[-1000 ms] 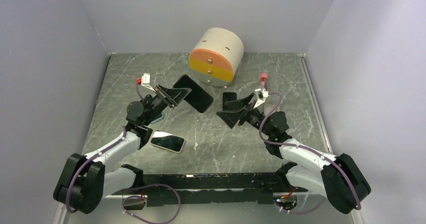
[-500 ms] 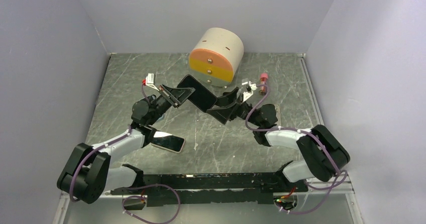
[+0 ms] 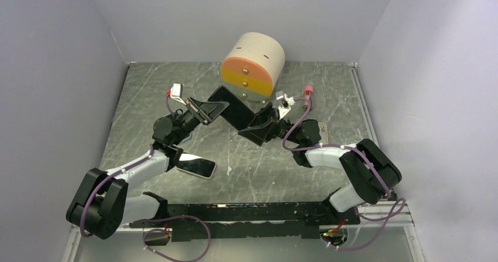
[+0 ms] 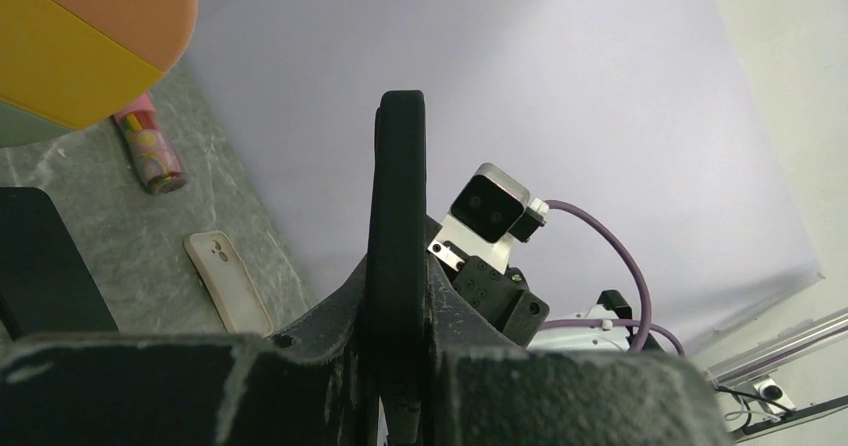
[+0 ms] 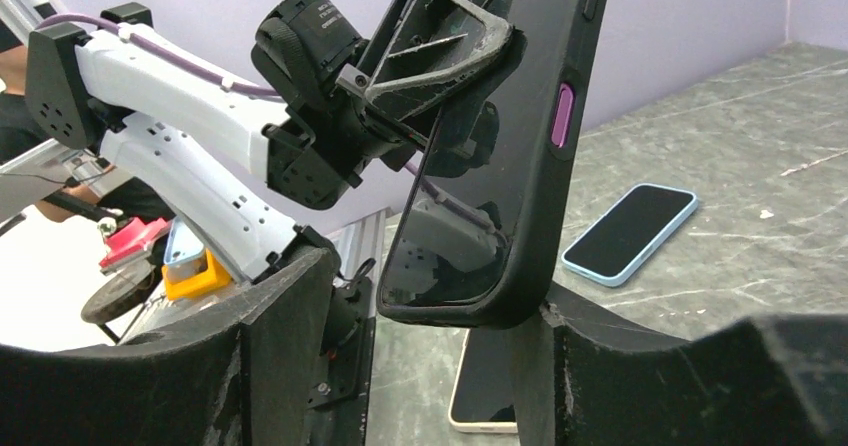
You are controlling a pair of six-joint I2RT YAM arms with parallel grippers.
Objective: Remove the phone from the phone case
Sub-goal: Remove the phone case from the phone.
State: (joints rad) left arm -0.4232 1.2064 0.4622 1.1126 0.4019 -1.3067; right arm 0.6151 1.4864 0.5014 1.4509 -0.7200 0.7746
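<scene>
A black phone in a black case (image 3: pixel 232 110) with a purple side button is held up in the air, tilted. My left gripper (image 3: pixel 202 110) is shut on its upper left end; in the left wrist view the cased phone (image 4: pixel 398 216) stands edge-on, clamped in the left gripper (image 4: pixel 402 391). My right gripper (image 3: pixel 257 126) is open around its lower right end. In the right wrist view the phone (image 5: pixel 505 156) hangs between the right gripper's (image 5: pixel 470 366) spread fingers, its lower corner against the right finger (image 5: pixel 700 376) and apart from the left finger (image 5: pixel 270 351).
A cream-cased phone (image 3: pixel 197 166) lies on the table below the left arm. A blue-cased phone (image 5: pixel 632 229) lies further off. An empty beige case (image 4: pixel 228 283) and a red-capped tube (image 3: pixel 308 90) lie at the right. A round drawer unit (image 3: pixel 252 65) stands at the back.
My right gripper has swung left and up to the phone, and its open jaws now stand around the phone's lower end. The left gripper has carried the phone slightly right.
</scene>
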